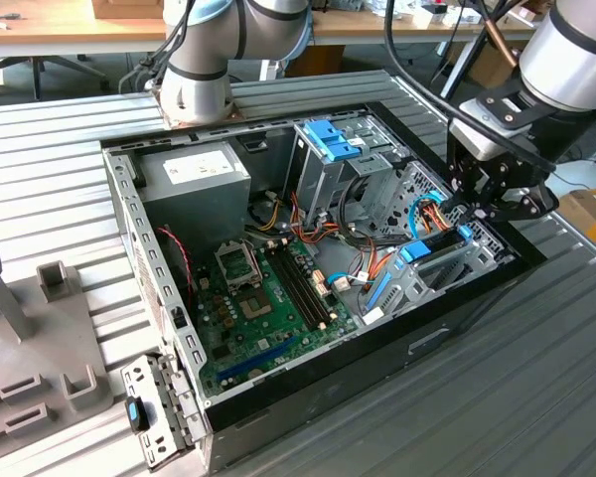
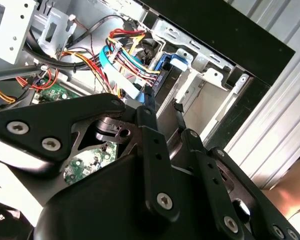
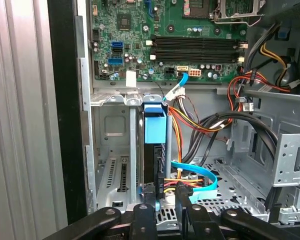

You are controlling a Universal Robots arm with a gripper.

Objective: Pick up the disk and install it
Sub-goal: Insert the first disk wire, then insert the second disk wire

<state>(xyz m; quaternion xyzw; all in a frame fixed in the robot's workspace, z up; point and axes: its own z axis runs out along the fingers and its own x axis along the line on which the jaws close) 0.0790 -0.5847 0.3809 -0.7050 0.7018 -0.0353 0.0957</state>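
Down in the open PC case, the disk stands on edge in its bay beside the motherboard, with the gripper fingers clamped on its end.

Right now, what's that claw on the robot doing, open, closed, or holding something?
Gripper: fingers set narrowly apart at the end of the disk, which stands on edge in its bay; whether they clamp it cannot be told.
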